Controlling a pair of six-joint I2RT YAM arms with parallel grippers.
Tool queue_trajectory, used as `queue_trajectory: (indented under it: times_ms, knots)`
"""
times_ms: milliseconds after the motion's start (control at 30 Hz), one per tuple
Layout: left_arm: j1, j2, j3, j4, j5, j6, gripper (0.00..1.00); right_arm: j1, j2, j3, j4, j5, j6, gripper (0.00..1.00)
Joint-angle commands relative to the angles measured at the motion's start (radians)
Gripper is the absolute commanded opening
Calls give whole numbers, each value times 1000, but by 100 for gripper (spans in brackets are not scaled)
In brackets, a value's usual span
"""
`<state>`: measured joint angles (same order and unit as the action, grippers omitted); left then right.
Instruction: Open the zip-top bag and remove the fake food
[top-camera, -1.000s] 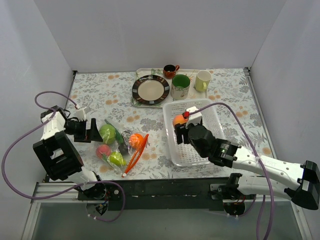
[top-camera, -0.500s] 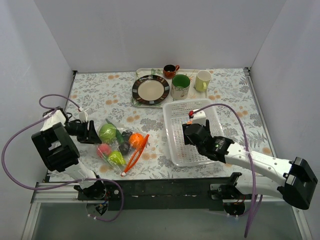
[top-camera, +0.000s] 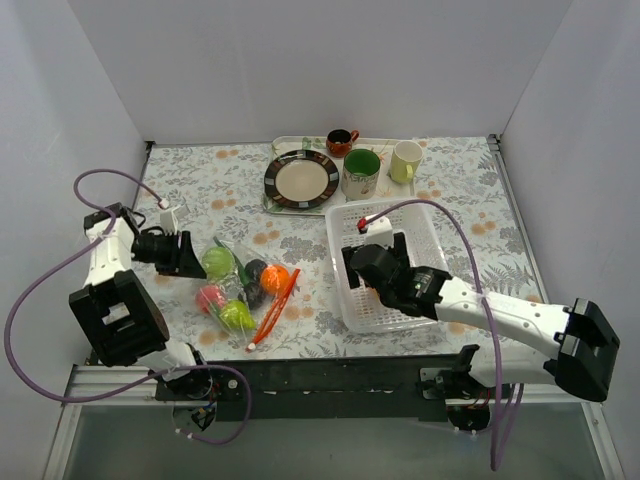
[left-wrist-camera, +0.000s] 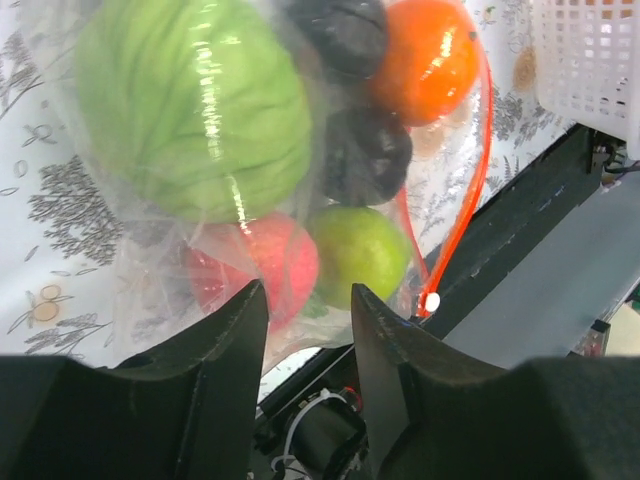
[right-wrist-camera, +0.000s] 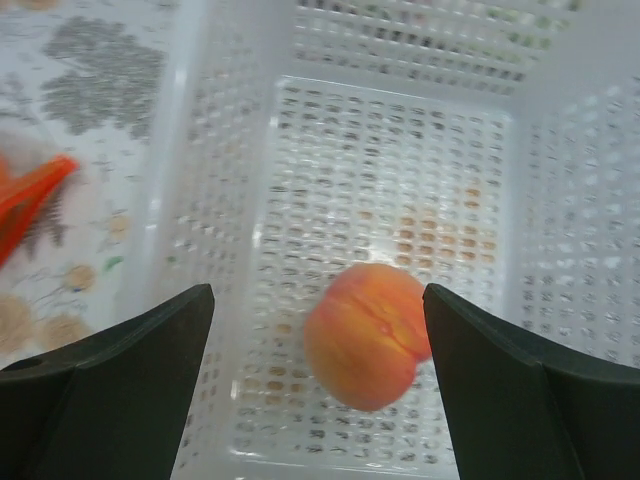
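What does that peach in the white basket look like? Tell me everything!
The peach is a small round toy fruit, orange-pink and shiny like plastic, with a soft crease down one side. It lies on the floor of the white lattice basket, touching only that floor. The right gripper hovers above it, its two dark fingers spread wide, neither touching it. The picture is a bit blurry, so finer marks cannot be seen.

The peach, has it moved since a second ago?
Yes. It was up by the basket's left wall in the right hand; now the peach lies loose on the basket floor.
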<state>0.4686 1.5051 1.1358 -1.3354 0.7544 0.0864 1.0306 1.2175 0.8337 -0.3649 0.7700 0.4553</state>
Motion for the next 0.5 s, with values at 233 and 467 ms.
queue_trajectory:
  times_ms: [233, 467]
  knots:
    - [-90, -66, 166, -53, -1, -123, 38, 305, 19, -62, 385, -147, -110, 87]
    - [-277, -118, 361, -56, -67, -318, 51, 322, 186, -70, 506, -218, -104, 83]
